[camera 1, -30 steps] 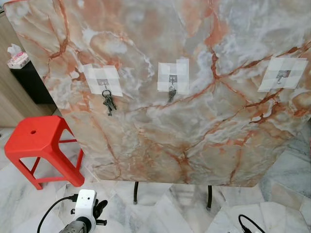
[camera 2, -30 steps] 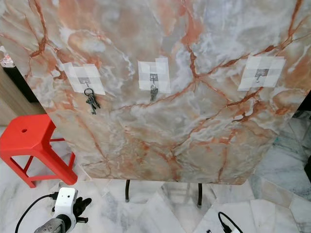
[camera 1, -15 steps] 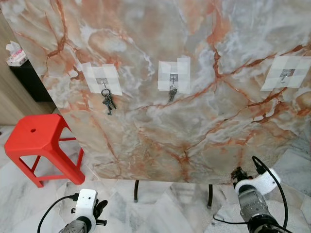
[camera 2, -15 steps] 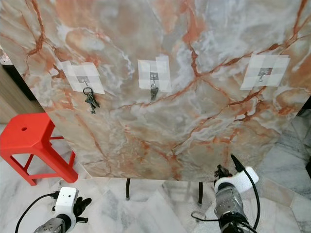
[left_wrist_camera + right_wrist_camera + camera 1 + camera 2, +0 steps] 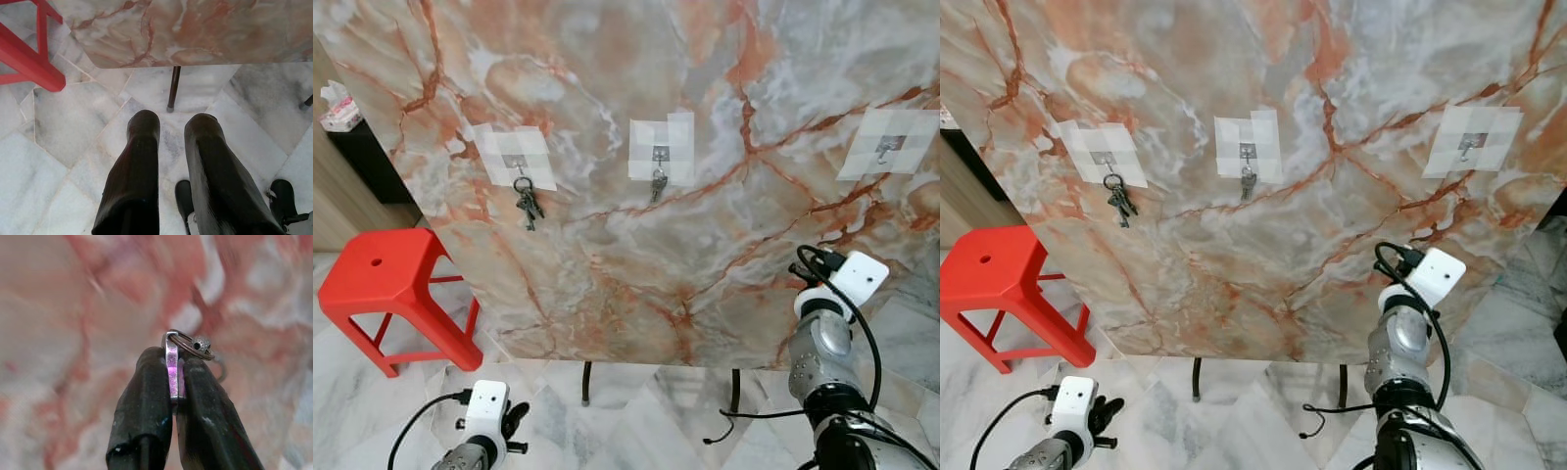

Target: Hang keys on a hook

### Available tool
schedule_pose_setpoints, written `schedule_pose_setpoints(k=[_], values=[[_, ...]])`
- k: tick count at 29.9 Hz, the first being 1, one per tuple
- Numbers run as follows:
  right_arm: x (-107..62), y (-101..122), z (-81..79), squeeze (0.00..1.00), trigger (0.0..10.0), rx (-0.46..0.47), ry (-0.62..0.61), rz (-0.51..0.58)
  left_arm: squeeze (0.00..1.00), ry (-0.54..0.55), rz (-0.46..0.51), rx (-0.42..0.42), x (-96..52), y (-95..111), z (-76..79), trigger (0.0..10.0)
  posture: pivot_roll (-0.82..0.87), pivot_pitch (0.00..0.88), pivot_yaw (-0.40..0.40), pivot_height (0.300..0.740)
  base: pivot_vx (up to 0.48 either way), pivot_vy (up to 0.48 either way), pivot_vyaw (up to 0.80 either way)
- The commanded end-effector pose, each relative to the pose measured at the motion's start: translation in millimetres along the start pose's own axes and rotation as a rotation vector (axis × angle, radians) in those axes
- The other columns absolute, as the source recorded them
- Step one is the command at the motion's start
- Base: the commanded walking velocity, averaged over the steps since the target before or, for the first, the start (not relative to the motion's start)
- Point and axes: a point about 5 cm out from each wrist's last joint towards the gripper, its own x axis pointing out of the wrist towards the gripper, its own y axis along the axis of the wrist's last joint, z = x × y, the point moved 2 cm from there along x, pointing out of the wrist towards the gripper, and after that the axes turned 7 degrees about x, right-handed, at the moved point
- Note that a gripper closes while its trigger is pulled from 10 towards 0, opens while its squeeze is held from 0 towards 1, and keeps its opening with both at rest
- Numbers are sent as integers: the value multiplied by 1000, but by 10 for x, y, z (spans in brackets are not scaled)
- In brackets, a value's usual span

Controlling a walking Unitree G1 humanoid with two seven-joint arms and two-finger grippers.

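Board: your backdrop is a marble-patterned slab [image 5: 636,255], glossy, orange-veined, on thin dark legs over pale marble floor [image 5: 73,122].
Hooks: three small metal hooks on taped squares; left [image 5: 521,166] and middle [image 5: 660,155] already carry keys, the right hook [image 5: 887,147] is bare, so judge that as your target.
Right hand: raised before the slab's lower right [image 5: 800,269], below the bare hook; fingers clamped tight on the keys [image 5: 177,363].
Keys: flat metal blade pinched upright, ring [image 5: 194,346] poking above the fingertips, free to catch the hook.
Left hand: hangs idle over the floor [image 5: 172,134], fingers slightly apart, holding nothing.
Stool: red moulded plastic [image 5: 386,294], left of the slab.
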Motion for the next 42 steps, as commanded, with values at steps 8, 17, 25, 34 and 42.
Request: schedule_pose_setpoints(k=[8,17,25,34,42], values=[[85,351,-221,0,10000,-128,53,154,0,-13,-10,17,-11,-37,31,10000,89,42,29,740,0,0,0],[150,595,-332,0,10000,-270,106,241,0,-16,-7,18,-9,-30,37,10000,88,38,31,740,0,0,0],[195,742,-375,0,10000,-343,96,282,0,-15,-2,16,-7,-20,37,10000,88,44,32,740,0,0,0],[207,904,-466,0,10000,-450,119,354,0,-14,0,14,-12,-26,36,10000,91,59,34,740,0,0,0],[197,970,-537,0,10000,-500,142,391,0,-13,1,14,-12,-23,33,10000,91,61,35,740,0,0,0]])
